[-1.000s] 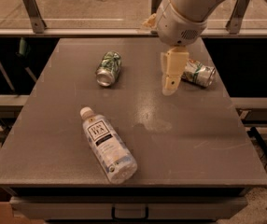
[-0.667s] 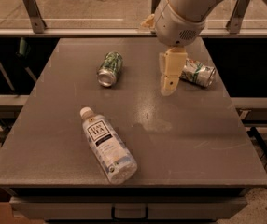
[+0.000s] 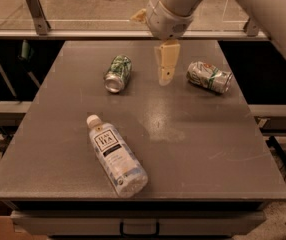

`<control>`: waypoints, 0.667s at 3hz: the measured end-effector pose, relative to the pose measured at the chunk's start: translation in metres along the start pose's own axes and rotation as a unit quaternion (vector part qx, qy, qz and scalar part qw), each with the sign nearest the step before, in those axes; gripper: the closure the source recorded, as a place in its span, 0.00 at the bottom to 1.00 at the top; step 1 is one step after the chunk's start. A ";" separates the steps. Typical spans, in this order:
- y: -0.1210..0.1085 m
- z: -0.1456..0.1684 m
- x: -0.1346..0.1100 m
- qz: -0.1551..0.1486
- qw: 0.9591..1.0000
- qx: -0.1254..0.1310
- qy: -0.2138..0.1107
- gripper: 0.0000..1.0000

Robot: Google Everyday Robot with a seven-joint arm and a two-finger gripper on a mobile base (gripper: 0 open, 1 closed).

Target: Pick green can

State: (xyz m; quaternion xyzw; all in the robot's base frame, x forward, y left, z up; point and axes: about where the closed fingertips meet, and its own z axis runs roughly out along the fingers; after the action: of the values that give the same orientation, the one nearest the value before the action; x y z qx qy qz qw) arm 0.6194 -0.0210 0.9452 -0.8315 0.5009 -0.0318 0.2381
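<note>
The green can (image 3: 118,73) lies on its side on the grey table (image 3: 193,149), at the back left, with its silver end towards me. Its body has a dark green mottled print with white patches. My gripper (image 3: 166,66) is cream-coloured and hangs point-down from the white arm above the back middle of the table. It is to the right of the green can, apart from it, and holds nothing that I can see.
A silver-white can (image 3: 209,76) with green and red marks lies on its side to the right of the gripper. A clear plastic tea bottle (image 3: 117,155) with a white cap lies at the front left. A rail (image 3: 83,26) runs behind the table.
My gripper has moved left and towards the back, away from the silver-white can and closer to the green can. The cans and the bottle have not moved.
</note>
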 end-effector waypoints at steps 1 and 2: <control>-0.037 0.037 0.002 -0.061 0.998 -0.016 0.000 0.00; -0.052 0.071 0.008 -0.108 0.993 -0.046 0.006 0.00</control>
State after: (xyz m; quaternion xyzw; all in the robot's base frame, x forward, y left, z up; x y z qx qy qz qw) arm 0.6867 0.0186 0.9031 -0.8904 0.4109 -0.0395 0.1915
